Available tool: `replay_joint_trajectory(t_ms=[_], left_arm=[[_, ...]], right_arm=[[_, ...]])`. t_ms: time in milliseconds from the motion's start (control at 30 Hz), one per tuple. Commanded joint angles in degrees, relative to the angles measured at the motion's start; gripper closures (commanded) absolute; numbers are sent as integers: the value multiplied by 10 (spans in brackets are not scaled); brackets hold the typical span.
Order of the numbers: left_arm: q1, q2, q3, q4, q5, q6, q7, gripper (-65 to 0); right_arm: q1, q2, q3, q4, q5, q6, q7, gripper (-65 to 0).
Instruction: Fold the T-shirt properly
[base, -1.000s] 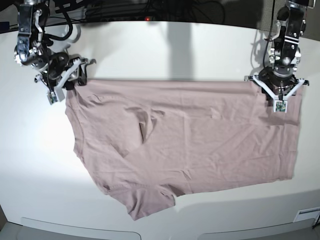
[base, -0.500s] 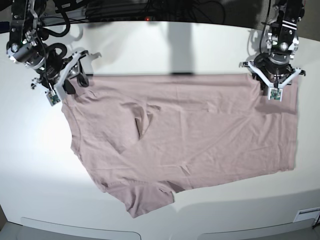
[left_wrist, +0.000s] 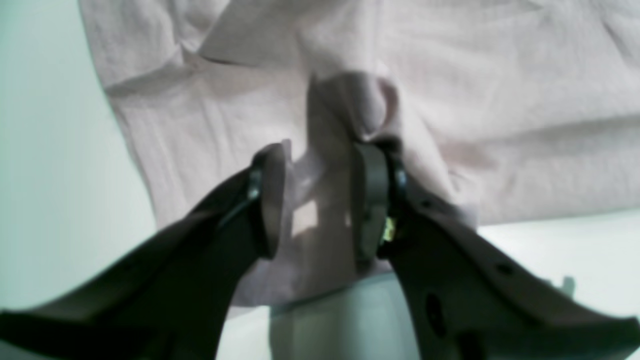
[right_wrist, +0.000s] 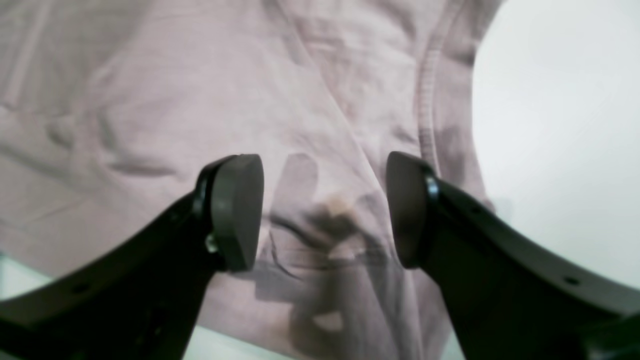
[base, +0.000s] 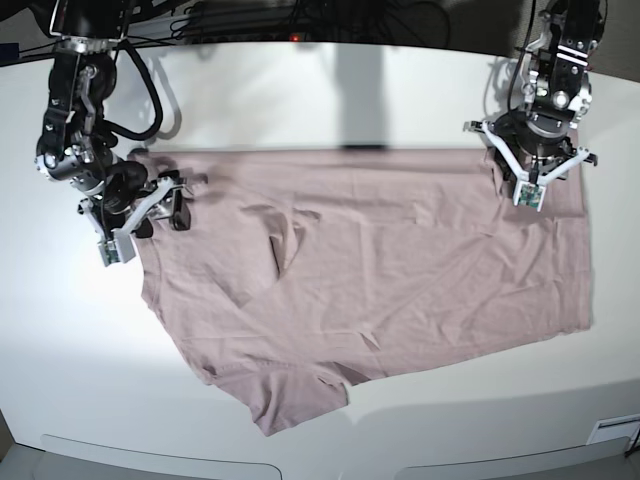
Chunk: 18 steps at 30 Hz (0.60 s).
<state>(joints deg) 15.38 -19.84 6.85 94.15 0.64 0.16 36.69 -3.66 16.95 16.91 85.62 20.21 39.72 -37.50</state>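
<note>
The mauve-pink T-shirt (base: 380, 270) lies spread on the white table (base: 330, 100), neck side to the left, hem to the right, one sleeve (base: 295, 400) at the front. My left gripper (base: 528, 172) stands over the shirt's far right corner. In the left wrist view its jaws (left_wrist: 320, 200) are a little apart, with a raised fold of the shirt (left_wrist: 350, 105) between them. My right gripper (base: 162, 218) is open over the shirt's left edge. In the right wrist view it (right_wrist: 322, 210) hangs well above the fabric (right_wrist: 150, 100), beside the ribbed collar (right_wrist: 427, 110).
Dark cables (base: 300, 15) run along the table's back edge. The table's front edge (base: 450, 425) curves just below the sleeve. A small white label (base: 612, 430) sits at the front right. Creases (base: 285, 245) cross the shirt's middle.
The right gripper has left the shirt's far left corner and moved toward the front, over the left edge. The left gripper has shifted a little back and left with the right corner.
</note>
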Motion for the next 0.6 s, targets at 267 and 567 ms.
replay_joint_trajectory(t_ms=[267, 567], left_arm=[[-5, -23, -2, -89, 13, 2, -53, -220], [-35, -44, -2, -81, 69, 4, -35, -220]], right_arm=[[7, 29, -25, 9, 15, 3, 10, -390], [7, 29, -27, 9, 15, 3, -1, -390]])
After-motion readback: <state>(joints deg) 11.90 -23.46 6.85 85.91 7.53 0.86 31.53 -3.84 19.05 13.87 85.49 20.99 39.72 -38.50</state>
